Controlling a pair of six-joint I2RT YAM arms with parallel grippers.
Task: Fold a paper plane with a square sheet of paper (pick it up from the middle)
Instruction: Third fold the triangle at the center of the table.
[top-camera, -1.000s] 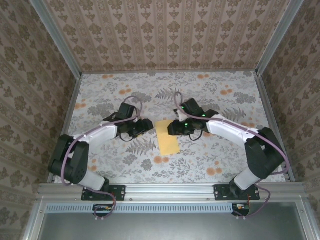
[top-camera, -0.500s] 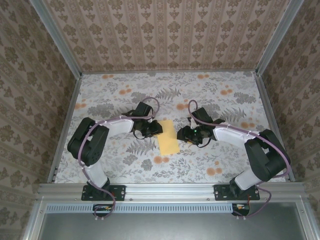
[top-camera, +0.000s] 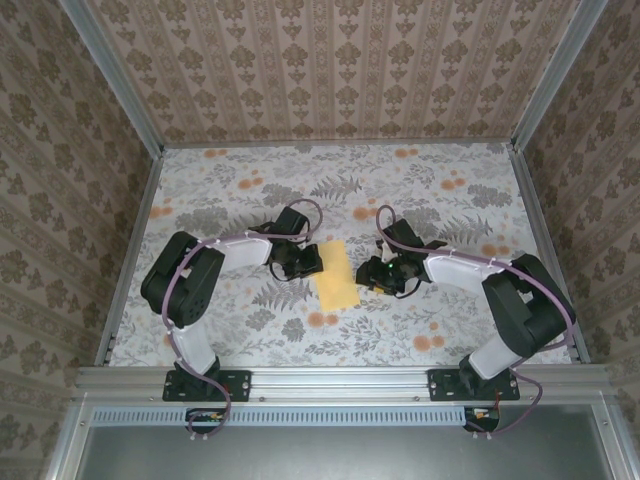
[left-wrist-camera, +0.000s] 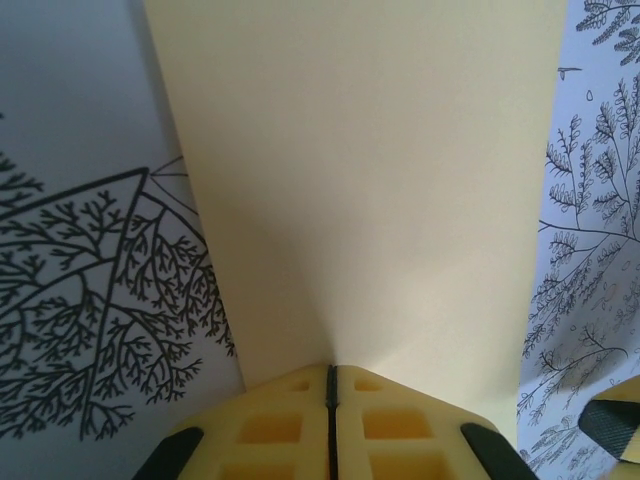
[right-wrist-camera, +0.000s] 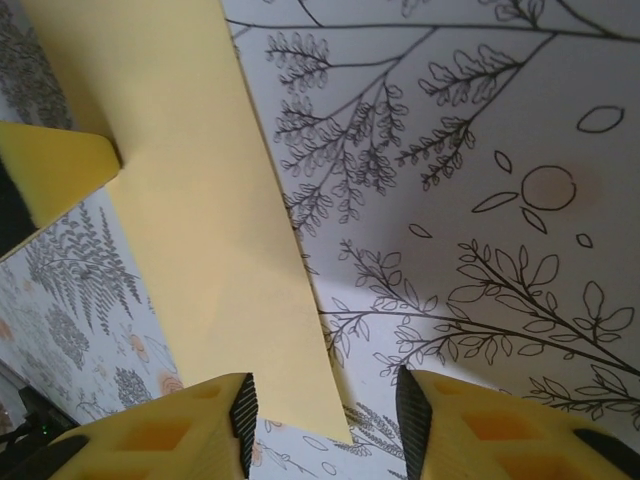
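The square sheet of paper lies folded into a plain yellow-orange oblong in the middle of the floral table. My left gripper sits low at the sheet's upper left edge. In the left wrist view its fingertips are pressed together, with the edge of the sheet pinched between them. My right gripper is at the sheet's right edge. In the right wrist view it stands open, and a corner of the sheet lies flat between its jaws, nearer the right finger. No paper plane shape shows.
The table is a grey floral cloth with small orange blotches, inside patterned walls and a metal frame. A yellow finger of the left gripper shows across the sheet in the right wrist view.
Both arms came down, the left one also in toward the sheet. The left gripper went from open to shut on the sheet's left edge. The right gripper slid outward, to the right.
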